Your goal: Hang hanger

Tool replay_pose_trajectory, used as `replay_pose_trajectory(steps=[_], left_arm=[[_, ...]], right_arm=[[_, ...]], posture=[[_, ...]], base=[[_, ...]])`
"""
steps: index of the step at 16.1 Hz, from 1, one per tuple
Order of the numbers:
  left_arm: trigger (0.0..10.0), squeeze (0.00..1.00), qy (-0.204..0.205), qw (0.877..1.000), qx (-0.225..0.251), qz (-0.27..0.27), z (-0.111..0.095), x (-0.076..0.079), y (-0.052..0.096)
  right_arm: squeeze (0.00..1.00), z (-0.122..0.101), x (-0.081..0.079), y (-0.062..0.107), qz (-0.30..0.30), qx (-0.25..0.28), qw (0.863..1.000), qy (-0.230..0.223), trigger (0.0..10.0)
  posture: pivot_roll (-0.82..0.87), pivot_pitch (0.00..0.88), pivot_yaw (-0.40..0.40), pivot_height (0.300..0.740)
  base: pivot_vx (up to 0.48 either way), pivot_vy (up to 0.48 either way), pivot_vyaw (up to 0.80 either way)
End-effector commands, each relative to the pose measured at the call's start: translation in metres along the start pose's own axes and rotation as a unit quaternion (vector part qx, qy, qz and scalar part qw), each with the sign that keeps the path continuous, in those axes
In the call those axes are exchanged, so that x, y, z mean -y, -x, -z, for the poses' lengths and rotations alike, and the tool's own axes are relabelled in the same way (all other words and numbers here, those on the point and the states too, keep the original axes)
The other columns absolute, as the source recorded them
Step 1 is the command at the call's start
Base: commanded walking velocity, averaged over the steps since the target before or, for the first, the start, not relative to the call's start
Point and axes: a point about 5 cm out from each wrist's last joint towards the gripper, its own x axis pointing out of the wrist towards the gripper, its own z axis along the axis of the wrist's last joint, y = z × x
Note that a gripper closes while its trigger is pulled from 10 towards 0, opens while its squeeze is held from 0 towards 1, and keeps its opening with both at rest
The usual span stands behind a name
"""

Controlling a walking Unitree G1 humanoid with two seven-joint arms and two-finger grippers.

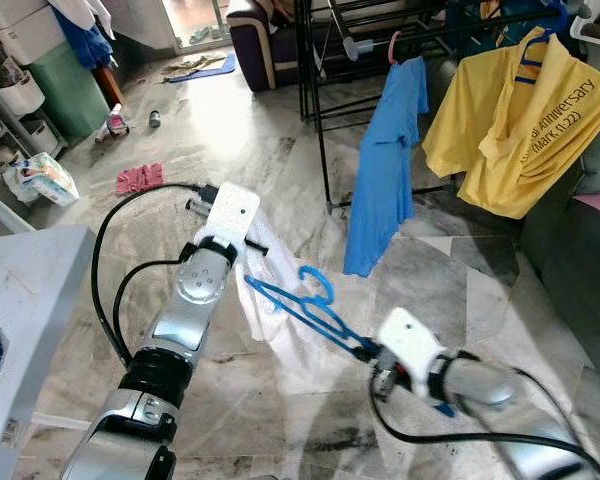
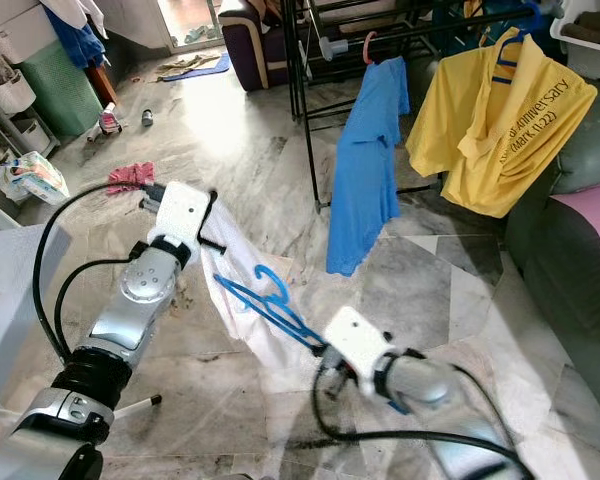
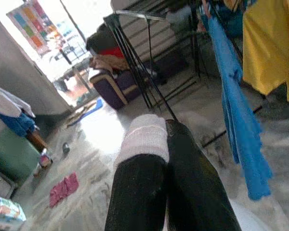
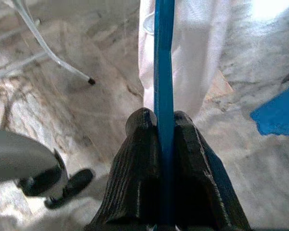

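My right gripper (image 1: 366, 351) is shut on one end of a blue plastic hanger (image 1: 305, 303), well above the floor; in the right wrist view the hanger's bar (image 4: 164, 72) runs straight out between the closed fingers (image 4: 142, 144). My left gripper (image 1: 254, 246) is shut on the top edge of a white garment (image 1: 280, 335), which hangs down behind the hanger. White fabric covers one fingertip (image 3: 144, 137) in the left wrist view. The hanger's hook (image 1: 320, 285) points up, lying against the garment. A black drying rack (image 1: 320, 110) stands beyond, several steps away.
On the rack hang a blue shirt (image 1: 385, 170) and a yellow shirt (image 1: 520, 130). A white table (image 1: 20, 290) is at my left and a dark sofa (image 1: 580, 250) at my right. A pink cloth (image 1: 140, 178) lies on the marble floor; a green bin (image 1: 65, 85) stands far left.
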Motion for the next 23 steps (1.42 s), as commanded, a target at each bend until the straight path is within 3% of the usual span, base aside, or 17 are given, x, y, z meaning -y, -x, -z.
replay_pose_trajectory(steps=[1,5,9,10,12,16,19,21,23], left_arm=[[10.0,0.00,0.001,1.000,0.017,-0.003,-0.016,-0.007,-0.002],[10.0,0.00,-0.021,1.000,0.013,-0.007,-0.023,-0.011,-0.001],[10.0,0.00,-0.058,0.998,-0.017,-0.014,-0.018,-0.011,-0.005],[10.0,0.00,-0.050,0.999,-0.016,-0.003,-0.013,-0.009,-0.005],[10.0,0.00,-0.058,0.998,-0.015,0.000,-0.009,-0.008,-0.002],[10.0,0.00,-0.058,0.998,-0.009,-0.001,-0.015,-0.008,-0.004],[10.0,0.00,-0.070,0.997,-0.016,-0.002,-0.009,-0.011,-0.002],[10.0,0.00,-0.054,0.998,-0.010,0.035,-0.002,-0.010,0.000],[10.0,0.00,-0.069,0.994,0.012,0.084,0.007,-0.009,0.015]], right_arm=[[0.00,-0.006,0.005,-0.006,0.014,0.009,1.000,0.008,10.0],[0.00,-0.006,0.007,-0.003,0.008,0.014,1.000,0.002,10.0],[0.00,-0.004,0.006,0.020,-0.054,0.016,0.998,-0.011,10.0],[0.00,-0.006,0.009,0.025,-0.052,0.020,0.998,-0.013,10.0],[0.00,-0.007,0.016,0.028,-0.032,0.022,0.999,-0.014,10.0],[0.00,-0.002,0.013,0.025,-0.027,0.015,0.999,-0.022,10.0],[0.00,-0.006,0.003,0.027,-0.062,0.028,0.997,-0.035,10.0],[0.00,-0.006,-0.001,0.036,-0.090,0.025,0.995,-0.032,10.0],[0.00,-0.002,0.008,0.045,-0.058,0.020,0.998,-0.033,10.0]], posture=[[0.01,0.030,0.143,0.740],[0.02,0.037,0.158,0.740],[0.01,0.042,0.171,0.740],[0.00,0.041,0.173,0.740],[0.00,0.041,0.178,0.740],[0.00,0.042,0.184,0.740],[0.00,0.043,0.180,0.740],[0.00,0.044,0.180,0.740],[-0.01,0.044,0.182,0.740]], base=[[0.000,0.000,0.00],[0.000,0.000,0.00],[0.000,0.000,0.00],[0.000,0.000,0.00],[0.000,0.000,0.00],[0.000,0.000,0.00],[0.000,0.000,0.00],[0.000,0.000,0.00],[0.000,0.000,0.00]])
